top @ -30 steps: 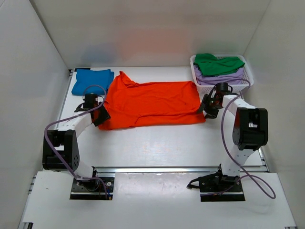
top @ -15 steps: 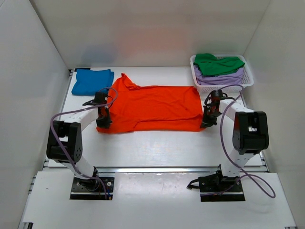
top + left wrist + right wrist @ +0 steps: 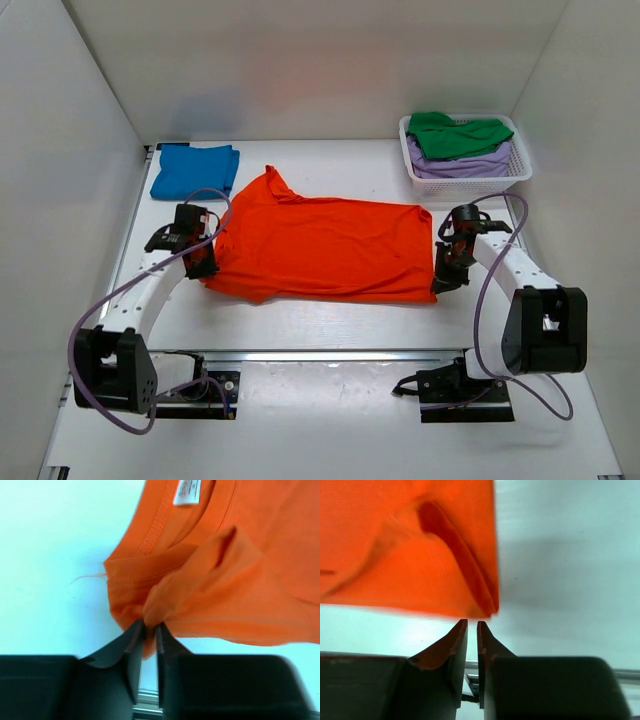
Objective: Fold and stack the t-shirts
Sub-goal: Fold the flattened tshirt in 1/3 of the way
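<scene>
The bright orange t-shirt [image 3: 320, 245] lies spread flat across the middle of the table, collar to the left. My left gripper [image 3: 200, 262] is at its left edge near the collar. In the left wrist view that gripper [image 3: 150, 627] is shut on a bunched fold of the orange t-shirt [image 3: 225, 570]. My right gripper [image 3: 445, 283] is at the shirt's near right corner. In the right wrist view its jaws [image 3: 472, 622] stand a narrow slit apart with nothing between them. The orange corner [image 3: 485, 605] hangs just past the tips.
A folded blue t-shirt [image 3: 195, 170] lies at the back left. A white lattice basket [image 3: 522, 172] at the back right holds a green t-shirt [image 3: 455, 133] on a lavender one [image 3: 460, 163]. White walls enclose the table on three sides.
Both grippers closed on the orange shirt's ends and drew it toward the near edge. The shirt now lies lower and slightly skewed. The right jaws are only now starting to part.
</scene>
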You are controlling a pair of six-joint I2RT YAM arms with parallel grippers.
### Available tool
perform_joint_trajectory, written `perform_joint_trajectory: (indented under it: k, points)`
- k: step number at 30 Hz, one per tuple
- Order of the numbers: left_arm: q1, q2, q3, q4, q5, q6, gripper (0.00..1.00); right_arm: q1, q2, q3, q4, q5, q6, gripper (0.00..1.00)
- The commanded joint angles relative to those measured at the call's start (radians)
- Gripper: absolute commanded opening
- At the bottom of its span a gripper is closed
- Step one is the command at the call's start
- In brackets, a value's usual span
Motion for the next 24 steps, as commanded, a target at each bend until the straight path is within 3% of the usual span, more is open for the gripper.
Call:
perform_joint_trajectory:
  k: [1, 3, 8, 12, 14, 16, 24]
  points:
    - [0.019, -0.053, -0.001, 0.016, -0.014, 0.030, 0.29, 0.005, -0.043, -0.006, -0.048, 0.034, -0.016, 0.12]
    - [0.011, -0.028, 0.013, 0.032, 0.002, 0.035, 0.31, 0.026, -0.040, -0.003, -0.050, 0.037, -0.018, 0.14]
    - [0.008, 0.102, 0.070, 0.050, 0.062, 0.030, 0.30, 0.083, -0.073, -0.009, 0.035, 0.023, -0.041, 0.39]
    - [0.003, 0.121, 0.056, 0.062, 0.071, 0.029, 0.31, 0.092, -0.060, -0.020, 0.173, -0.013, -0.076, 0.41]
    - [0.011, 0.108, 0.036, 0.071, 0.068, 0.036, 0.45, 0.068, -0.049, -0.029, 0.249, -0.040, -0.088, 0.40]
    - [0.022, 0.099, 0.016, 0.070, 0.046, 0.032, 0.52, 0.056, -0.015, -0.028, 0.300, -0.072, -0.099, 0.40]
    - [0.007, 0.136, -0.027, 0.078, 0.033, 0.023, 0.63, 0.075, 0.115, 0.064, 0.331, -0.054, -0.151, 0.41]
